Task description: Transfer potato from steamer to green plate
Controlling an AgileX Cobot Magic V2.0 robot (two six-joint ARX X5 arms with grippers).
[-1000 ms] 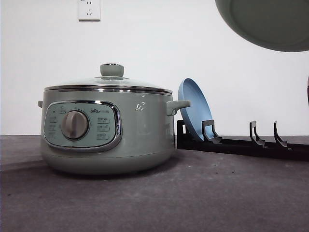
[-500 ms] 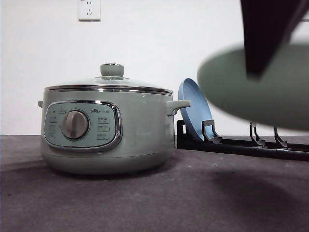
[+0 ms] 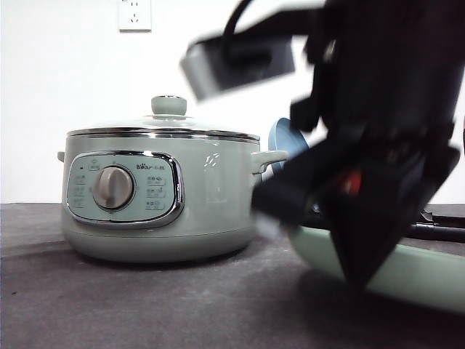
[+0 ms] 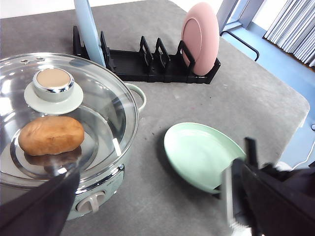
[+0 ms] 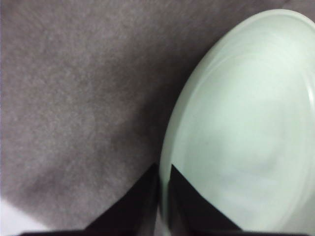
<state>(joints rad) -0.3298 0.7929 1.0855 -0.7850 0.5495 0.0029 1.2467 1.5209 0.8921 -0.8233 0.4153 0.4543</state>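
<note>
potato (image 4: 51, 135): oblong, orange-brown, matte rough skin, lying inside the steamer (image 3: 163, 196) under the glass lid (image 4: 93, 108), just beside the lid's knob (image 4: 53, 84); steamer is round, sage-green, glossy, with chrome-framed panel, silver dial (image 3: 112, 188), stubby side handles; lid on, chrome-rimmed, clear; green plate (image 4: 202, 155): wide, shallow, pale mint, smooth raised rim, empty, low over or on the grey felt-like worktop (image 4: 236, 98) near the steamer, contact unclear; right tool (image 5: 162, 189): black tapered fingers pressed on the plate rim, one either side, pinching it; right arm blurred in front view, dark, large, in front of the plate; left tool (image 4: 147, 216): dark fingers at frame edges, set wide apart, holding nothing; black slotted rack (image 4: 147, 66) behind the steamer; blue plate (image 4: 88, 29) upright in it at one end, pink plate (image 4: 201, 38) upright at the other; white wall with socket (image 3: 134, 14) behind.
</note>
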